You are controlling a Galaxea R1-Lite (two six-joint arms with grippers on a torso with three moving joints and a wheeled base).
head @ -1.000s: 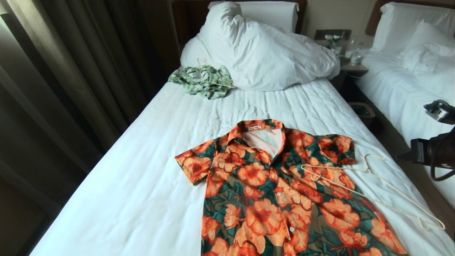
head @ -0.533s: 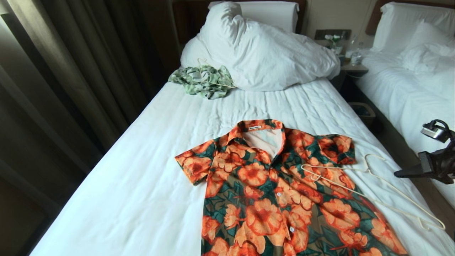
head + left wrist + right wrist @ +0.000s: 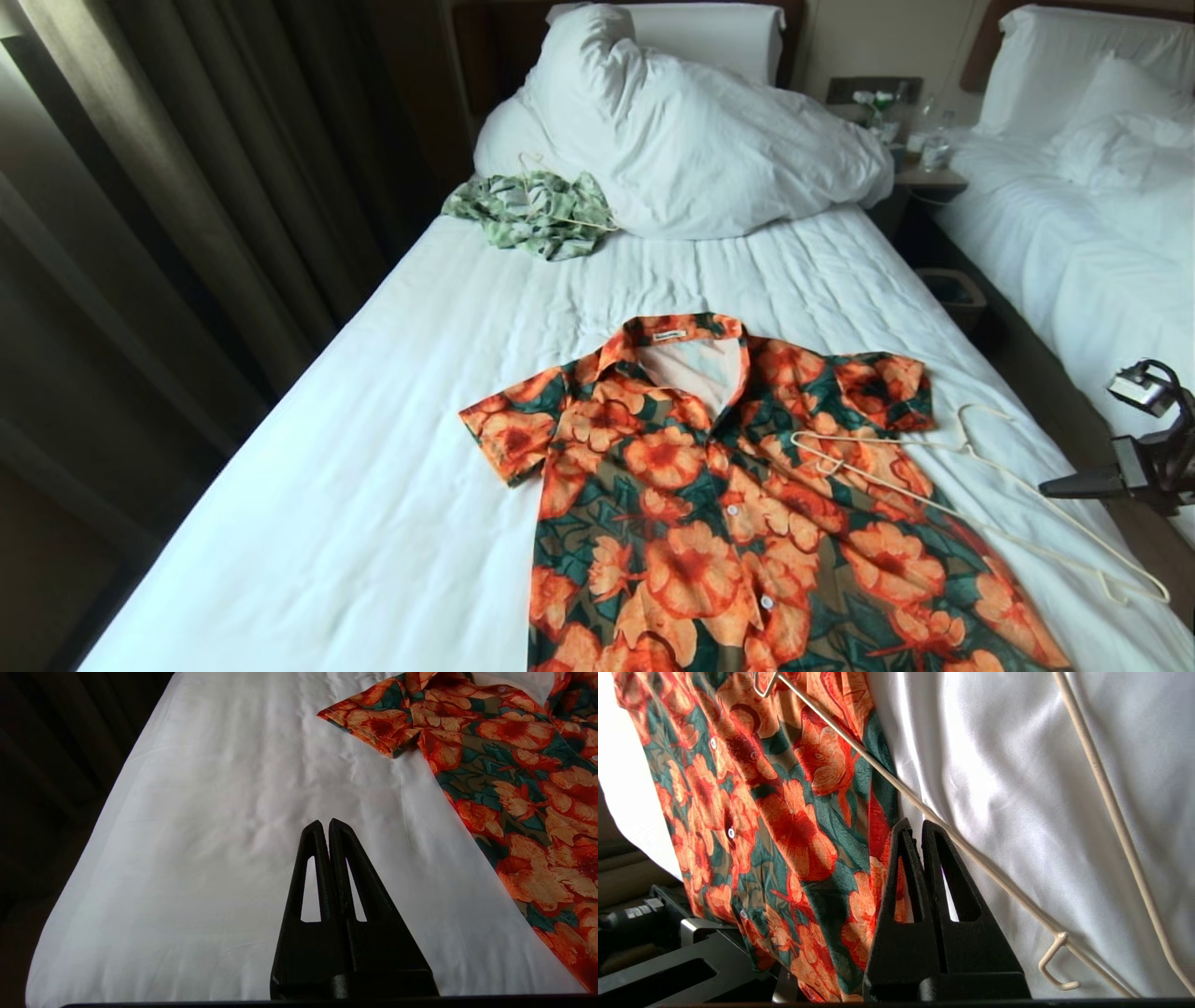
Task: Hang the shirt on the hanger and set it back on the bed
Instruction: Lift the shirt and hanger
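The orange-flowered shirt (image 3: 747, 513) lies flat on the bed (image 3: 373, 485), collar toward the pillows. The cream wire hanger (image 3: 980, 485) rests partly on the shirt's right side and partly on the sheet, hook near the right sleeve. My right gripper (image 3: 1050, 488) hovers shut at the bed's right edge, just right of the hanger; in its wrist view the tips (image 3: 916, 823) sit close above the hanger's wire (image 3: 971, 849) and the shirt (image 3: 784, 826), holding nothing. My left gripper (image 3: 324, 822) is shut over bare sheet, left of the shirt's sleeve (image 3: 373, 723), and does not show in the head view.
A pale green patterned garment (image 3: 537, 213) on its own thin hanger lies by the rumpled duvet (image 3: 691, 140). A second white bed (image 3: 1092, 233) stands to the right across a narrow aisle with a bin (image 3: 950, 291). Dark curtains (image 3: 168, 187) hang at the left.
My right arm has dropped lower at the right edge and swung its gripper toward the hanger. Shirt, hanger and left gripper have not moved.
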